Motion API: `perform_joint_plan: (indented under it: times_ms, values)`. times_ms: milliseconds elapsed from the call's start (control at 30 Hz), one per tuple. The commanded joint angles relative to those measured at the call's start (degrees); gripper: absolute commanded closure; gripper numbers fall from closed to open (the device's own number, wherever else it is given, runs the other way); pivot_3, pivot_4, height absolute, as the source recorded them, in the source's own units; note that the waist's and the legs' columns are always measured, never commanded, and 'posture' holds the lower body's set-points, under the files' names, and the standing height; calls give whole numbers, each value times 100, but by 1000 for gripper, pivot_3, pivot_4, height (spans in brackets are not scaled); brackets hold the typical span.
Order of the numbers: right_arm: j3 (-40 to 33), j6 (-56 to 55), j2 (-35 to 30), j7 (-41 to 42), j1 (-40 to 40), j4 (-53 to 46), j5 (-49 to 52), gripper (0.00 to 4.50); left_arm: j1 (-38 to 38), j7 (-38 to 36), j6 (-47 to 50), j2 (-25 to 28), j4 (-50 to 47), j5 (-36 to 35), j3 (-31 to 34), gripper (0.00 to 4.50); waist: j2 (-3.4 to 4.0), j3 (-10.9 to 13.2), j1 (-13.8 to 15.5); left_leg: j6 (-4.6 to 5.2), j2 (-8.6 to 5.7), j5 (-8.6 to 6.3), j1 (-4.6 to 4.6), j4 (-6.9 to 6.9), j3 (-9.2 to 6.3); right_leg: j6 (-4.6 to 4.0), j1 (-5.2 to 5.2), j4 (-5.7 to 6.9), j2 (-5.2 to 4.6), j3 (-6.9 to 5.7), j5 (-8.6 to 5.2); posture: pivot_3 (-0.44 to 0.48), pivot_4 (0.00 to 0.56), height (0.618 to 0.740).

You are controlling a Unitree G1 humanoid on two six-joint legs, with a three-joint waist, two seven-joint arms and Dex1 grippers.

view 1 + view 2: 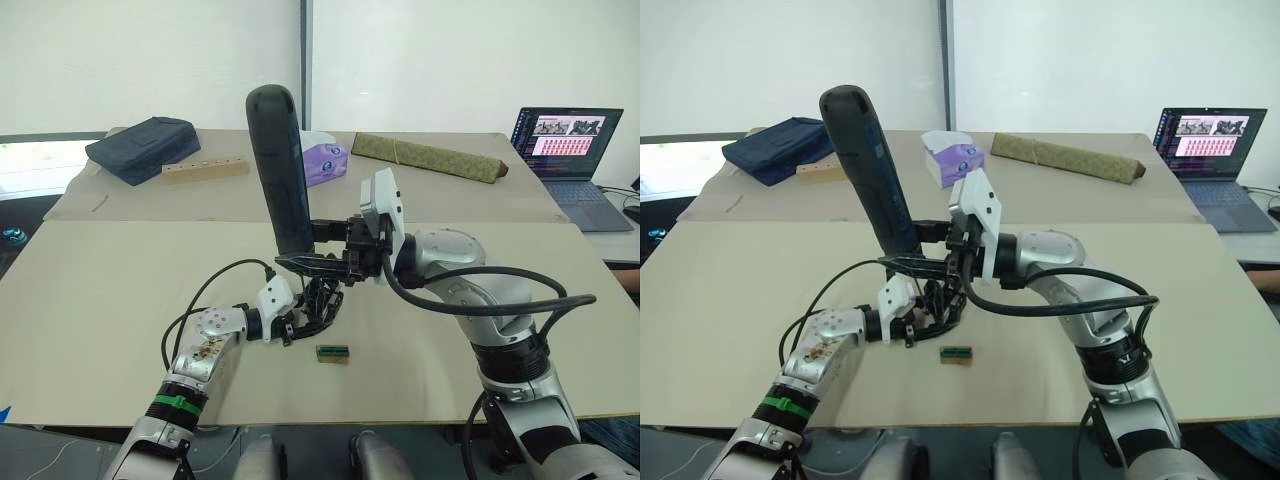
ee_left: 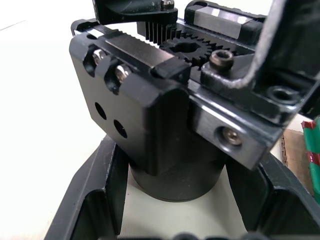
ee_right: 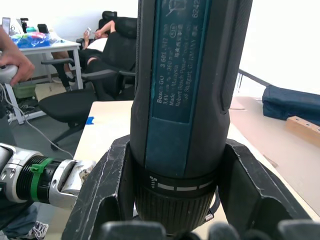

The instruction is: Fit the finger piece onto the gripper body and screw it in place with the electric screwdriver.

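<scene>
While the left claw (image 1: 292, 325) grips the gripper body (image 2: 170, 125) on the counter (image 1: 120, 300), the screwdriver works.
The right claw (image 1: 325, 250) squeezes the electric screwdriver (image 1: 282, 170) upright, tip down over the body, so a screw can go in straight.

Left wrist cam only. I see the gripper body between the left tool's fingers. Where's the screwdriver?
Observer: The right tool grips the electric screwdriver near its lower end. The rounded end is up and leans toward the robot's left, just above the gripper body.
Operator: Bit seated in a screw?
Observer: Cannot tell. The right tool hides the tip in the head views.
Operator: Anything loose nearby?
Observer: One small green object lies on the table, beside the left tool and apart from it.
</scene>
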Motion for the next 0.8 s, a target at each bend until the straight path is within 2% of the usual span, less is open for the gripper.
perform_joint_plan:
  times_ms: [33, 800]
  values:
    - [-147, -255, 60, 16, -135, -190, 24, 2579, 116, -93, 150, 83, 33, 45, -111, 2206, 0, 0, -1, 0, 0, 0, 0, 0, 0, 0, 0, 0, 0, 0, 0, 0, 150, 740]
    - [-207, -351, 249, 50, -141, -106, -65, 2579, 176, -109, 210, 84, -38, 42, -146, 2206, 0, 0, -10, 0, 0, 0, 1, -2, 0, 0, 0, -1, 0, -1, 0, 0, 150, 740]
